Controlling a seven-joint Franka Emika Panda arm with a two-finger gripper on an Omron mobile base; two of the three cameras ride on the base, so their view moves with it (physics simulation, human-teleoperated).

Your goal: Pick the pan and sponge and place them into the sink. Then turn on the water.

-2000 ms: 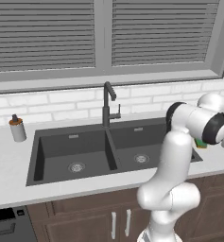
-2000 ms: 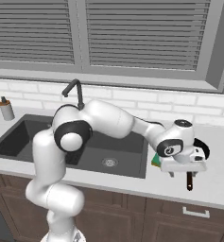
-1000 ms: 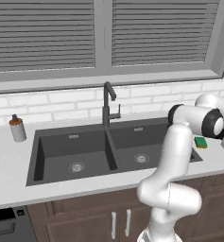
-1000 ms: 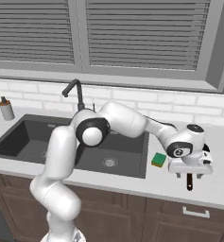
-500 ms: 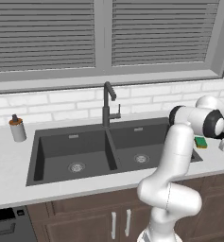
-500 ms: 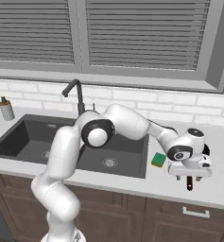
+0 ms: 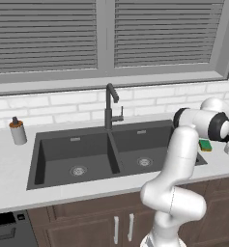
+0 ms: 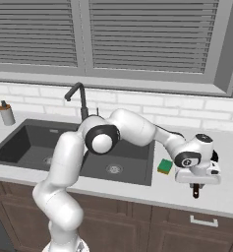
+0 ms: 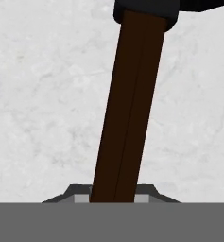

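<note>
We are on the first step, picking up the pan [image 8: 214,156], which sits on the bench [image 8: 226,194] to the right of the sink [image 8: 132,162], mostly hidden behind the hand in the right base view. Its handle [image 9: 127,108] runs straight toward us in the hand view, passing down between the fingers, and its far end [image 8: 196,191] pokes out below the hand. The end effector [image 8: 197,183] is down on that handle with its jaws closed around it, so we judge the grasp made but the lift not yet begun.

The sponge [image 8: 164,166] lies on the bench just beside the sink's right edge, between the basin and the pan, untouched. The faucet [image 7: 109,103] stands behind the divider of the two basins, and both basins hold nothing.

Next we need a straight lift, high enough for the pan to clear the sponge, then a carry left over the right basin. Held far out on a long handle, the pan may droop or twist in the grip, so a slow, level carry seems wise.
</note>
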